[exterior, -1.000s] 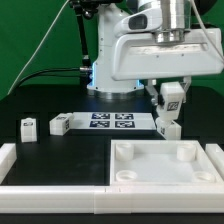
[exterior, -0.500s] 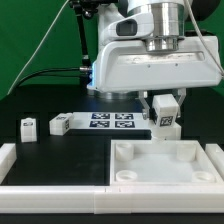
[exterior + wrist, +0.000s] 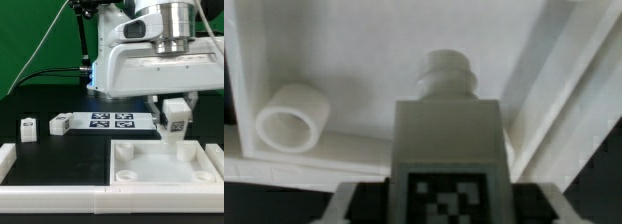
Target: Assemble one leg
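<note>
Nearest you sits the tabletop. Over its far corner, on the exterior view's right, your gripper pinches the leg upright, peg down. Behind lies the marker board, a spare leg just beside it.

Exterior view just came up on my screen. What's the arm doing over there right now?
The gripper holds the leg upright over the far corner of the tabletop, on the exterior view's right. In the wrist view the leg's peg end points down at the tabletop, off to one side of a corner socket, not in it. Two other legs sit loose on the table beside the marker board.
</note>
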Robot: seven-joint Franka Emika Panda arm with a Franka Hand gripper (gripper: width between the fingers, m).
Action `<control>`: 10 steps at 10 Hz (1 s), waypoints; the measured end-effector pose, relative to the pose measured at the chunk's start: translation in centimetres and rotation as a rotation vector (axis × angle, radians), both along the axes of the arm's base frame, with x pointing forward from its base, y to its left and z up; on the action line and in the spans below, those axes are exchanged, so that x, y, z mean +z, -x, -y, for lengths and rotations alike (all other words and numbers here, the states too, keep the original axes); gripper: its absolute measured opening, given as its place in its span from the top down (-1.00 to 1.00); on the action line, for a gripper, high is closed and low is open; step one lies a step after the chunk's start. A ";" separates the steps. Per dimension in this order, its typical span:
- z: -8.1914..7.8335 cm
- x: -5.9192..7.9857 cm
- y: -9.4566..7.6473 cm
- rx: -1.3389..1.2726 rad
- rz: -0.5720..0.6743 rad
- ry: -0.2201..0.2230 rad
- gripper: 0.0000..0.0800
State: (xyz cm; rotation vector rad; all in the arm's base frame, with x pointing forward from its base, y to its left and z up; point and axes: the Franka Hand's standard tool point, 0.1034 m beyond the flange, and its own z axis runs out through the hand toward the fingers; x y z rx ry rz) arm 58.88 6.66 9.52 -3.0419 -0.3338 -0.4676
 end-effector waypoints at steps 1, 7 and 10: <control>-0.3 -0.5 -1.4 0.001 0.009 -0.003 0.28; -0.8 -1.6 -4.8 0.008 0.081 -0.006 0.27; -2.3 -0.3 -4.3 -0.014 0.097 -0.023 0.27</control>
